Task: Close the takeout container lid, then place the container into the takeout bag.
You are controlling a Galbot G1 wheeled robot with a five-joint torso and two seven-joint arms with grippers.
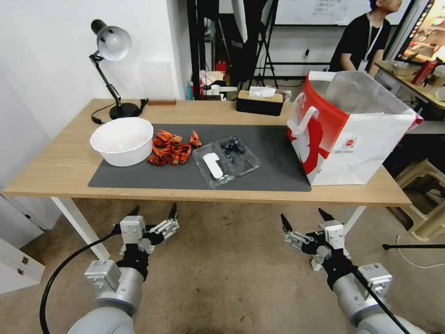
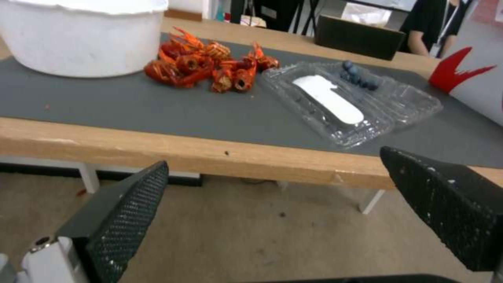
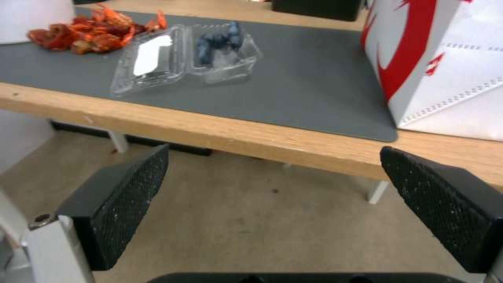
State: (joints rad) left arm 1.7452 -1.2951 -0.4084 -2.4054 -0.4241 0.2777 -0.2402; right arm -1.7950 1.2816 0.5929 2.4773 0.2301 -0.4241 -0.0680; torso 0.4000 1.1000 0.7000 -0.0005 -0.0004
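The takeout bag [image 1: 352, 134] hides the counter [image 1: 55, 171] at three o'clock, and its inside floor cannot be seen. In both wrist views the bag is cut off by the edge. The logo [image 1: 348, 143] is too small to read, as is the lid [image 1: 213, 168] label's print.

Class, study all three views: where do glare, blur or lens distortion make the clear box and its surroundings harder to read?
Head view: wide-angle lens bows the table edges; the takeout bag foil lining looks washed out. Left wrist view: soft blur; the lid glints, its ribs smear. Right wrist view: the takeout container is fairly clear, blueberries distinguishable, near fingertips large, slightly soft.
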